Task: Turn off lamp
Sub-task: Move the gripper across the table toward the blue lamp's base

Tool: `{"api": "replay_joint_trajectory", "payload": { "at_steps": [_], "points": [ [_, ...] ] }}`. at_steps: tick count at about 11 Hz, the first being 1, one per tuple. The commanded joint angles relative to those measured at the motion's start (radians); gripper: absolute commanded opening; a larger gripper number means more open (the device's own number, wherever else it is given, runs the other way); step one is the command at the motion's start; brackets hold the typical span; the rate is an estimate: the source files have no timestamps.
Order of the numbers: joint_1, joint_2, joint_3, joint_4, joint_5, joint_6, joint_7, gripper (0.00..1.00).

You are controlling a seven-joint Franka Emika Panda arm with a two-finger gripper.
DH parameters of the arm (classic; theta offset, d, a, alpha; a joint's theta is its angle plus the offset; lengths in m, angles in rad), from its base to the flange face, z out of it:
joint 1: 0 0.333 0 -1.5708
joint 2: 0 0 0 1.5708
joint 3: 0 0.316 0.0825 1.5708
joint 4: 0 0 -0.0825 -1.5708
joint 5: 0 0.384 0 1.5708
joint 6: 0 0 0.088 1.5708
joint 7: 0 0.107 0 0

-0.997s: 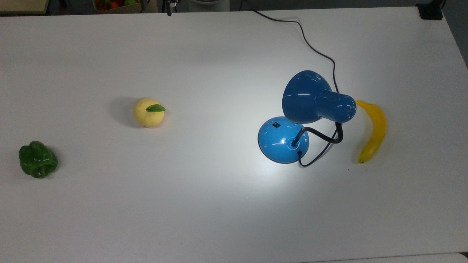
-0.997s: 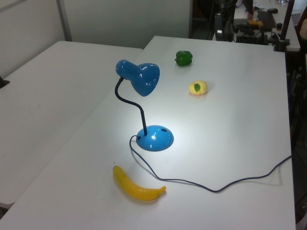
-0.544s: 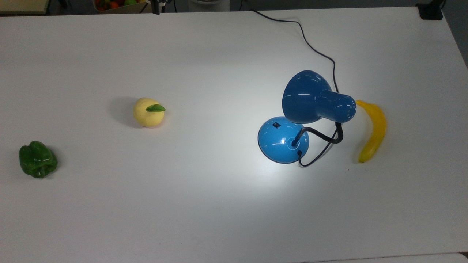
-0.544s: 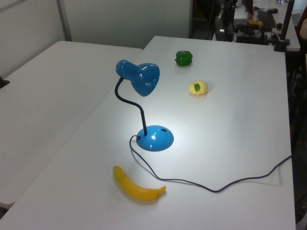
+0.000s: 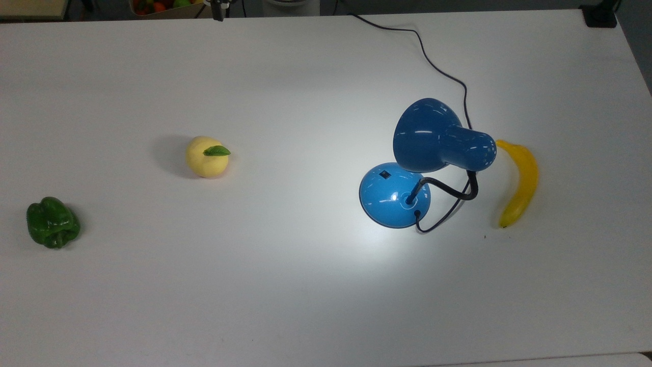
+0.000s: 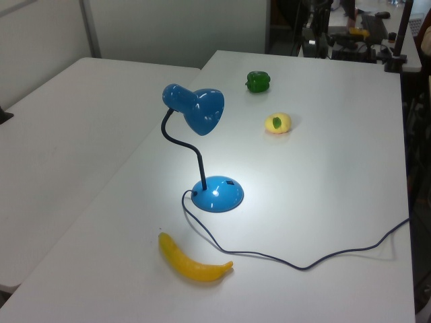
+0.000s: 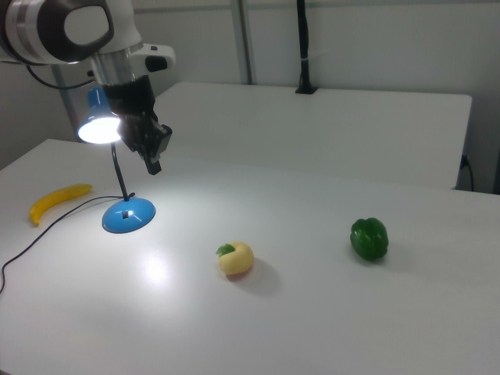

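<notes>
Gripper [image 7: 152, 160] high near the right view's left; fingers closed, empty. Lamp [image 5: 395, 194] lit on the table [image 5: 305, 285], banana [image 5: 519, 183] beside. Likely light, glossy, slippery; bendy neck. Press the base switch [image 5: 385, 174]; don't grab the shade. No containers on the table.

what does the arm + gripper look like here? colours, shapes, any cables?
In the right view the arm is glossy white with rounded, bulbous segments and a dark grey round cap on the joint. Below a white collar sits the gripper: an all-black, blocky body narrowing to slim dark fingers. No markings can be made out on it, but a loose black cable hangs beneath the arm.
</notes>
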Motion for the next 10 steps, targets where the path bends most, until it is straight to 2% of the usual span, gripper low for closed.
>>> {"api": "replay_joint_trajectory", "payload": {
  "at_steps": [1, 4, 10],
  "points": [
    [0.009, 0.024, -0.005, -0.001, 0.030, -0.009, -0.087, 0.00],
    [0.021, 0.063, 0.011, -0.004, 0.030, 0.034, -0.092, 0.00],
    [0.118, 0.139, 0.015, -0.035, 0.028, 0.196, -0.093, 0.00]
  ]
}}
